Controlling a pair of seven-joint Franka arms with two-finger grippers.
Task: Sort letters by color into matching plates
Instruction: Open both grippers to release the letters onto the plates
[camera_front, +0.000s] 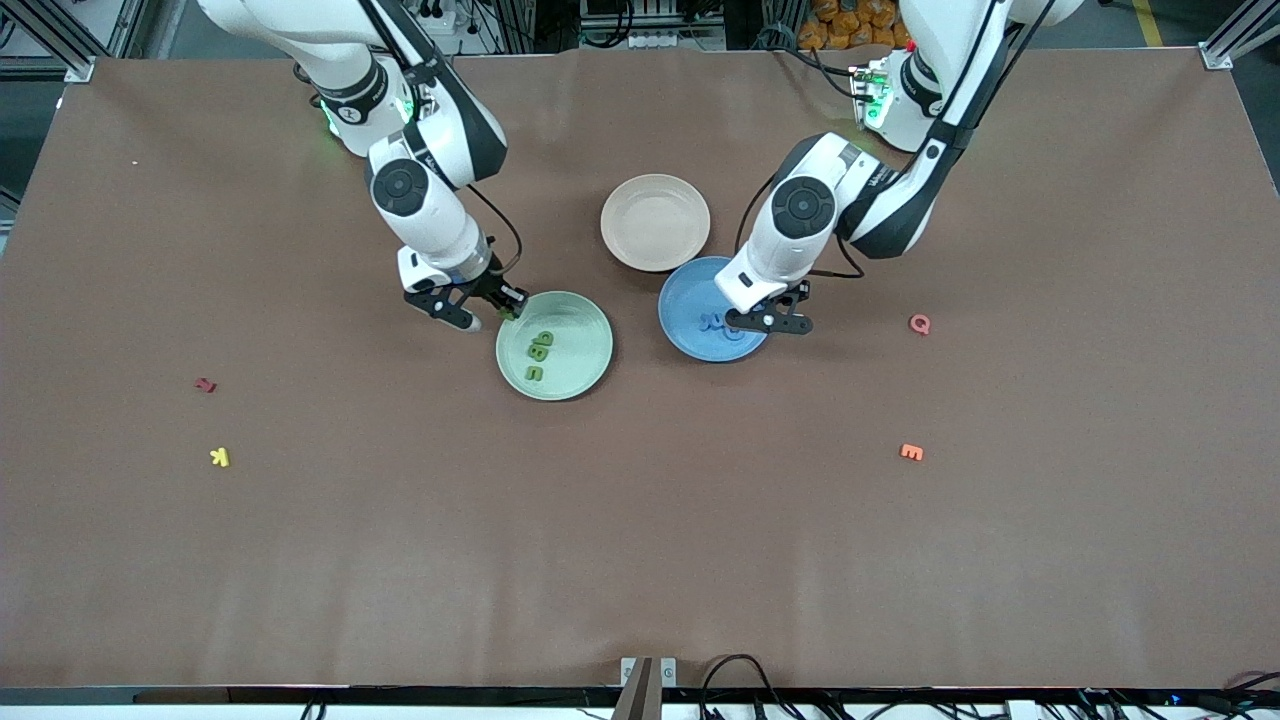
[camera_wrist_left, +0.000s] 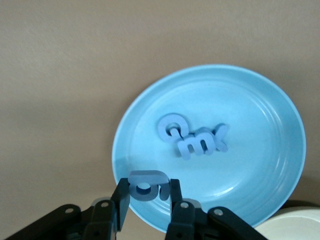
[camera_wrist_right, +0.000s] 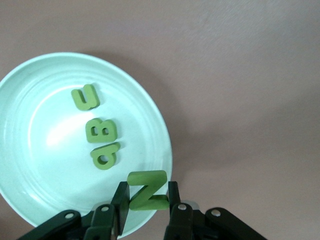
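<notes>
Front view: two white robot arms reach down to a brown table (camera_front: 640, 520) with three plates near the middle.
Green plate: the pale green plate (camera_front: 585, 365) sits toward the right arm's end of the table, nearer to the front camera than the beige plate.
Green letters in it: three small green shapes lie in a row on the green plate – a U-like shape (camera_wrist_right: 86, 97), a B (camera_wrist_right: 102, 130) and one like a 9 or a (camera_wrist_right: 105, 155).
Right gripper: the right gripper (camera_wrist_right: 146, 200) hangs over the rim of the green plate, and its jaws are clamped on a green Z (camera_wrist_right: 147, 190) (the Z sits right between the two black fingers).
Blue plate: the blue plate (camera_front: 680, 320) sits just beside the beige plate, nearer to the front camera, toward the left arm's end.
Blue letters in it: three blue shapes lie close together on the blue plate – a Q (camera_wrist_left: 172, 128), an m-like shape (camera_wrist_left: 197, 145) touching it, and a k-like shape (camera_wrist_left: 220, 138) at the end.
Left gripper: the left gripper (camera_wrist_left: 148, 197) hangs over the rim of the blue plate, jaws pinching a blue number shape (camera_wrist_left: 146, 185) (it looks like a 5 or a 6).
Beige plate: the beige plate (camera_front: 655, 221) has nothing in it.
Other letters: a pink Q (camera_front: 919, 324) and an orange E (camera_front: 911, 452) lie on the table toward the left arm's end; a dark red shape (camera_front: 205, 385) and a yellow K (camera_front: 220, 457) lie toward the right arm's end, well apart from the plates.
</notes>
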